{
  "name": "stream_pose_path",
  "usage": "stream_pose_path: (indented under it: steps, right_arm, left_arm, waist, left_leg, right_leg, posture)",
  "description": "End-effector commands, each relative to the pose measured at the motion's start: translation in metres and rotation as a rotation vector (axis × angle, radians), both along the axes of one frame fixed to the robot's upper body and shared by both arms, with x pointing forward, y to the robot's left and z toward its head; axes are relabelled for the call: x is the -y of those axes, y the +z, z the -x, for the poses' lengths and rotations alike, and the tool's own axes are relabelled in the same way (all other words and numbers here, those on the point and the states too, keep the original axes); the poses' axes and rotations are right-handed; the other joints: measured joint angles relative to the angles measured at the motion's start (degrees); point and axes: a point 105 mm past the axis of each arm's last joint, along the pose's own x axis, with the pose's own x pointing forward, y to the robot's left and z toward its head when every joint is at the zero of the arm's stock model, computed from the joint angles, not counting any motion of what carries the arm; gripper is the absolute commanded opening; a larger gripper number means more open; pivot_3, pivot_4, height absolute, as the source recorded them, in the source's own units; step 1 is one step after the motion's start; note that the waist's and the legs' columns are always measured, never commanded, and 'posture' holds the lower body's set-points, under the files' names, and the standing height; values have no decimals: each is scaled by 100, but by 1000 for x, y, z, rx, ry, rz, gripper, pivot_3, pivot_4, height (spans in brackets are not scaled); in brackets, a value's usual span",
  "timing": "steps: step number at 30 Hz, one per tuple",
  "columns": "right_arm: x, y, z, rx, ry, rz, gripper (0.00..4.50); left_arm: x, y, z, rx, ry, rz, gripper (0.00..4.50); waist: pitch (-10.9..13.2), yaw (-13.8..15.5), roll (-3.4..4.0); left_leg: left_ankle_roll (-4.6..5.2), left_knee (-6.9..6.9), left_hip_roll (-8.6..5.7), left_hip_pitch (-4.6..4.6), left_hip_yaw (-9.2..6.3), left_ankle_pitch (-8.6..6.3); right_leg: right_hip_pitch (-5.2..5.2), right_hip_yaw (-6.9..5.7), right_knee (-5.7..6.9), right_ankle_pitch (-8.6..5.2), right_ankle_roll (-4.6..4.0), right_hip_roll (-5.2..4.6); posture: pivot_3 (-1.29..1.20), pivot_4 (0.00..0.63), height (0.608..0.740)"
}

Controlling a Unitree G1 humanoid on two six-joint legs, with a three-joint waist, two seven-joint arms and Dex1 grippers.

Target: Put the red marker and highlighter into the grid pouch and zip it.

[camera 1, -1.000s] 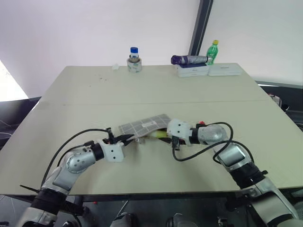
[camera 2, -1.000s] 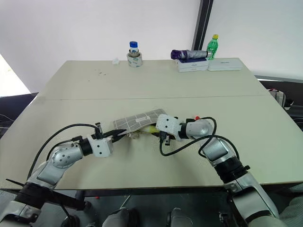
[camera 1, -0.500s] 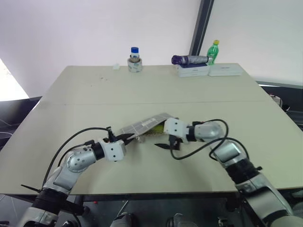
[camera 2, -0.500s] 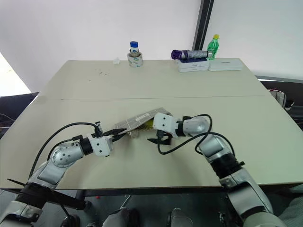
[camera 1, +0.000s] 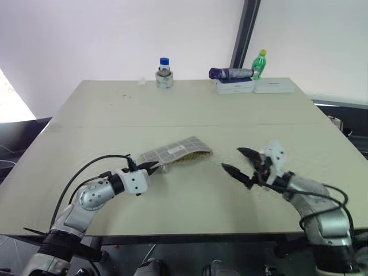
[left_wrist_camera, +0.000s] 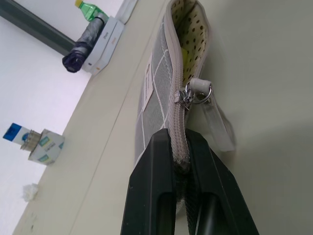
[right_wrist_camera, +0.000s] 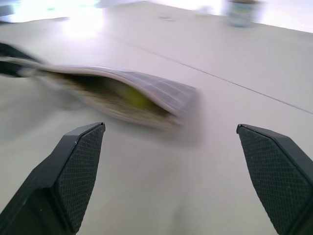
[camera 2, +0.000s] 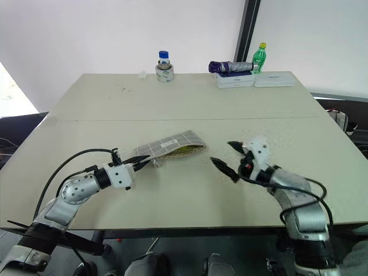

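Two arms reach over the pale bench (camera 1: 190, 112) in the head views. The grid pouch (camera 1: 175, 152) lies flat near the middle, with its mouth open along the near edge. The left end effector (camera 1: 152, 167) is shut tight on the pouch's near corner, by the zipper. The right end effector (camera 1: 239, 161) hangs off to the right, well apart from the pouch, with its two fingers spread wide and nothing in them. I cannot see the red marker lying anywhere on the bench.

In the left wrist view, the two black fingers (left_wrist_camera: 154, 196) squeeze the zipper end of the pouch. The metal pull (left_wrist_camera: 197, 91) sits just past them, so the zipper is hardly closed at all. A bit of yellow shows inside, which I think is the highlighter (left_wrist_camera: 185, 53).

In the right wrist view, the open mouth of the pouch faces the wide-apart fingers (right_wrist_camera: 73, 171), and the yellow shows inside again.

I think getting the red marker from behind the right arm into the pouch is the job now, before zipping. To zip it well after that, the left end effector should hold its corner firm and not let the pouch slide. The right one should come in low, pinch only the small pull, and draw it straight along the zipper to the far end. If it tugs up or sideways, the pouch may lift or the pull may slip out.
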Motion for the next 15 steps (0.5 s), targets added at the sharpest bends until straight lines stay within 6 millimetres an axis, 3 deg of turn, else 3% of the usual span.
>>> stream_pose_path:
  steps: [1,6,9,15]
  right_arm:
    - [8,17,11,154,-129,5,4485]
    - [21,-5,19,109,-265,44,4485]
    - [27,-7,18,103,-291,51,4485]
    - [54,-8,-6,46,-384,133,4485]
  left_arm:
    - [6,12,-1,48,-21,36,0]
    - [13,12,-3,39,-42,41,0]
    - [14,11,-3,29,-49,40,0]
    - [16,10,-3,30,-55,39,0]
  waist:
    - [0,-5,0]
    - [0,-12,0]
    - [0,-11,0]
    - [0,-10,0]
  left_leg:
    - [-1,-1,0,0,0,1]
    - [-3,2,0,2,0,2]
    - [-3,1,0,3,0,2]
    - [-2,4,-1,3,-1,1]
  right_leg:
    - [0,0,0,0,0,1]
    - [1,2,0,0,1,3]
    - [2,4,0,-1,0,3]
    - [2,6,0,-1,0,3]
  posture:
    - [0,150,740]
    - [0,150,740]
    - [0,150,740]
    - [0,150,740]
